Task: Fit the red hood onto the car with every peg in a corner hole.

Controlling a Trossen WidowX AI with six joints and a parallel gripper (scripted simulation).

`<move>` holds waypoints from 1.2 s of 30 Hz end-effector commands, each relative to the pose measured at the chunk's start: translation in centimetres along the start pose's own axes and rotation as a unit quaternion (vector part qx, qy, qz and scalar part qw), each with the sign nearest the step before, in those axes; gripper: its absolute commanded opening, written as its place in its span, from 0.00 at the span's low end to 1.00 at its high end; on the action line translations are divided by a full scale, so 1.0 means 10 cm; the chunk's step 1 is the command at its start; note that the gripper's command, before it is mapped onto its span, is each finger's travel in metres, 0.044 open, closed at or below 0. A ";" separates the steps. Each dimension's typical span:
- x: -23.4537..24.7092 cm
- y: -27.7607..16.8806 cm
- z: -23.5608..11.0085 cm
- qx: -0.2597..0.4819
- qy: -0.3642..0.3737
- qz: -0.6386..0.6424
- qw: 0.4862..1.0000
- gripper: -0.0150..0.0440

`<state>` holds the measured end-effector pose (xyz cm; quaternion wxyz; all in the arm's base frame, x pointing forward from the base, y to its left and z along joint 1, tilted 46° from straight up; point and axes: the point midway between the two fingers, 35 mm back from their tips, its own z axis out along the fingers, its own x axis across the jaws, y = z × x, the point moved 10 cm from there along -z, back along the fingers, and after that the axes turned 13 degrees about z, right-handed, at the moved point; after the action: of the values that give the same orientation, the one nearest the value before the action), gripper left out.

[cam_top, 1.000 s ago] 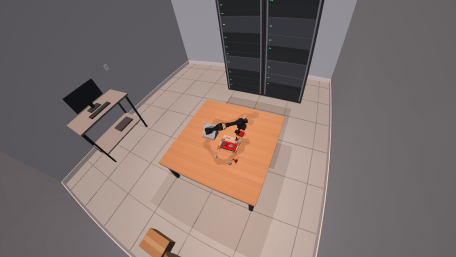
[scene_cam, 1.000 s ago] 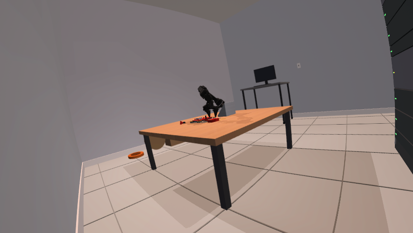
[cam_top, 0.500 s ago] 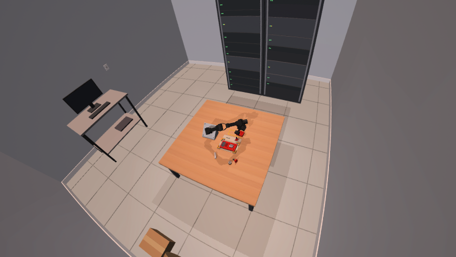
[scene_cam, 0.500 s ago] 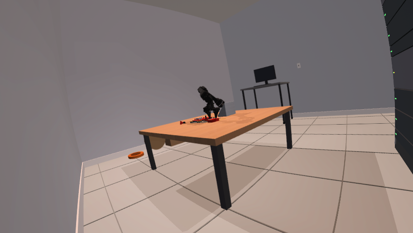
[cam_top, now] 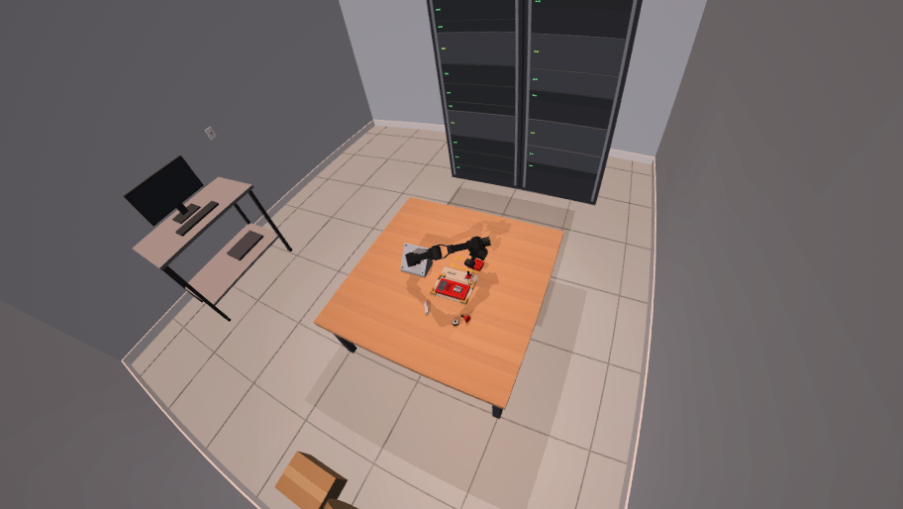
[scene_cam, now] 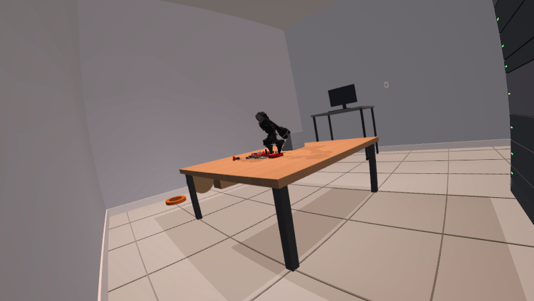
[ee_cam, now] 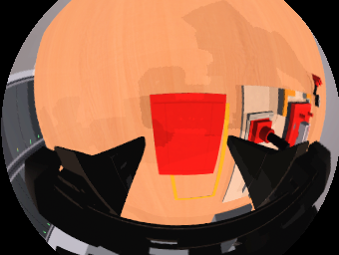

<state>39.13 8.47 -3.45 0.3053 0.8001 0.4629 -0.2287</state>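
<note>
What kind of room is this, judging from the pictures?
Probably a server room or lab: two tall dark server racks by the wall, a desk with a monitor, and a tiled floor.
</note>
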 end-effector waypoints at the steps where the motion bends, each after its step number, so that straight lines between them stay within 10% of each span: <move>1: 0.00 -0.01 0.03 -0.001 -0.003 -0.003 1.000 1.00; 26: -0.01 -0.01 0.15 -0.001 -0.003 -0.003 1.000 1.00; 36: 0.00 0.00 0.13 0.000 0.000 0.000 1.000 0.79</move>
<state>39.00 7.55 -4.38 0.3053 0.7998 0.4632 -0.2292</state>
